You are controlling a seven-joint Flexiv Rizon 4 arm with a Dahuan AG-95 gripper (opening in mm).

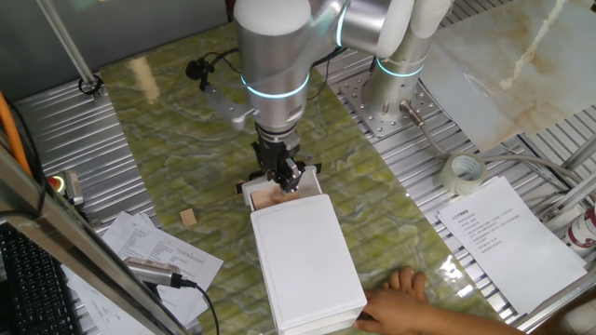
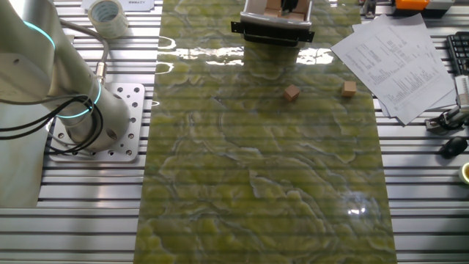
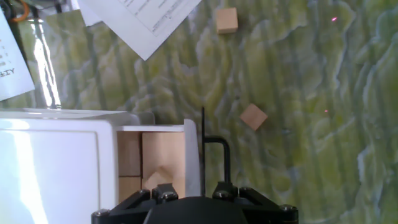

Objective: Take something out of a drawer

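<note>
Drawer (image 3: 193,155): pulled open from the white box (image 1: 303,256); black front edge with handle seen in the hand view.
Drawer contents: tan wooden pieces (image 3: 158,163) are seen inside; a small cube (image 3: 160,177) lies among them, tilted.
Gripper (image 1: 285,175): positioned directly over the open drawer; fingers partly open.
Loose cubes: two cubes (image 2: 292,92) (image 2: 349,89) lie on the green mat (image 2: 264,169), outside the drawer.
Human hand (image 1: 402,296): rests at the box's near end.
Papers (image 1: 507,237): beside the mat.
</note>
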